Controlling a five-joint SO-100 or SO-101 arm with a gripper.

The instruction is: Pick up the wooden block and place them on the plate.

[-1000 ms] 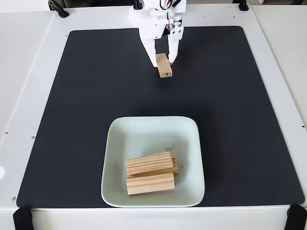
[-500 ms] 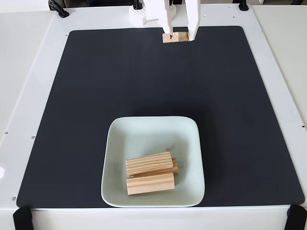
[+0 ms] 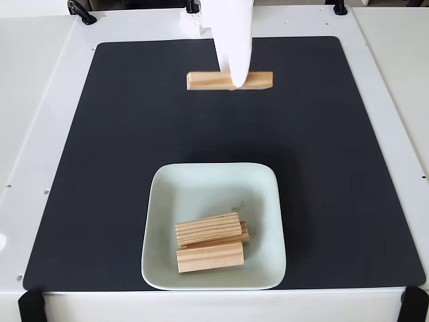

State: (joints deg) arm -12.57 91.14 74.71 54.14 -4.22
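The gripper (image 3: 234,83) holds a wood block (image 3: 204,81) by its middle, clamped across its narrow width, so the block lies crosswise and level with an end sticking out on each side of the white fingers. It hangs above the far part of the black mat (image 3: 100,168), roughly midway between the mat's left and right edges and well apart from the plate (image 3: 201,184). Whether the block is lifted clear of the mat cannot be read for sure from this view, though it looks raised.

The plate sits near the mat's front edge, about centred. Three blocks lie in its front half: a stack (image 3: 209,229) with one block on another, and a single block (image 3: 210,257) touching it on the front side. The back half of the plate is bare.

The step in hand is the carry to the plate. To do it well, keep the grip firm and the block level while bringing it straight toward the front edge. Aim for the bare back half, behind the stack, so the block does not knock the others. Lower until it is just above the dish before releasing, since a drop from height could bounce it over the rim. Its crosswise lie already suits that space.
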